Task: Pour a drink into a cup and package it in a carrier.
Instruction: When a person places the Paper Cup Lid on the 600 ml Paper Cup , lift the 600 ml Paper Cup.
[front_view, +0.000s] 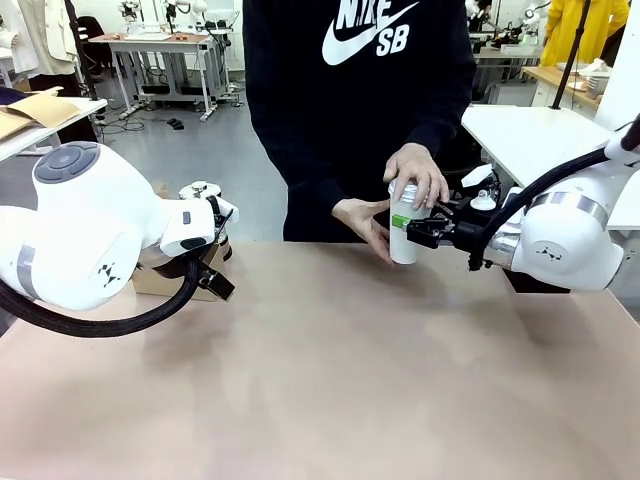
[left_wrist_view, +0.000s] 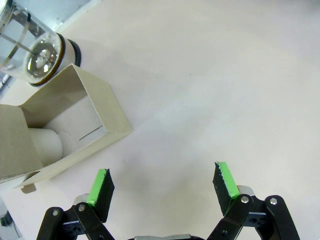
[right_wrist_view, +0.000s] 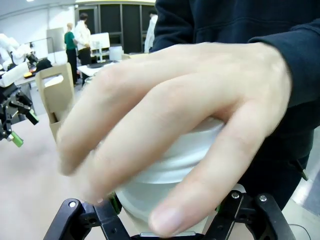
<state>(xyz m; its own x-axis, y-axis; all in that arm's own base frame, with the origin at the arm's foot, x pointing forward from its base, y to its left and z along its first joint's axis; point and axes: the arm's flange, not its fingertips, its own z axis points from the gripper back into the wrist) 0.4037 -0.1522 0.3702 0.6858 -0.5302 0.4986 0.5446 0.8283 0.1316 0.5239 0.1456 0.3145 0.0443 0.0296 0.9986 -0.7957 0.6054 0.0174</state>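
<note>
The right gripper (front_view: 425, 233) clamps the white cup (front_view: 404, 245) at 1 o'clock above the table (front_view: 330, 380) while a person's hand (front_view: 418, 175) presses on its top. A hard push could tilt it and spill. The left gripper (left_wrist_view: 162, 182), jaws wide and empty, hangs over bare table. The carrier (left_wrist_view: 107, 107) sits at its 10 o'clock, with the plunger jug (left_wrist_view: 37, 50) beyond. The table's centre is free.

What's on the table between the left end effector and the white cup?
Nothing: the front view shows bare tan tabletop between the black, green-padded left end effector and the white paper cup.
</note>
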